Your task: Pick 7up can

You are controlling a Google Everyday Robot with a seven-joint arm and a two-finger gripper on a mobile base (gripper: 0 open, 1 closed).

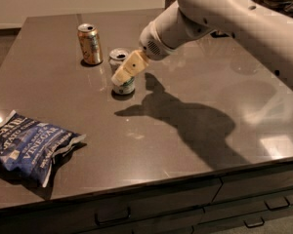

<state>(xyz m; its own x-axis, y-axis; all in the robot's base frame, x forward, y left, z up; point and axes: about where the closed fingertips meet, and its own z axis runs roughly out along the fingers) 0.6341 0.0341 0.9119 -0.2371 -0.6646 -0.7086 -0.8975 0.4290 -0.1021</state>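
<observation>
My claw sits right at the 7up can, overlapping its near-right side, w/ my white arm reaching in from the far right. The claw is apart, not clamped on the can. Its cream part covers most of the can's body, so no call on contact.

The can stands upright on the table, left of centre and toward the far side. Its silver top shows above the claw and a green band shows below it. Just to its far left, near but apart, stands the gold-orange can: same size, not my target. A blue bag of vinegar chips lies well apart at the near left edge.

Handling, my guess: thin aluminium, stiff enough upright, but it dents if squeezed hard. Can't tell full vs. empty. Empty = v. light and tips w/ any sideways nudge; full = heavier and needs a firmer hold. The wall is smooth and round, prob. slippery, and the tabletop is glossy, so a bumped can would likely slide.

Best hold: across the body at mid-height, squarely over the widest part, not at the rim or the tapered top. Moderate squeeze, then lift straight up, keeping off the gold-orange can.
</observation>
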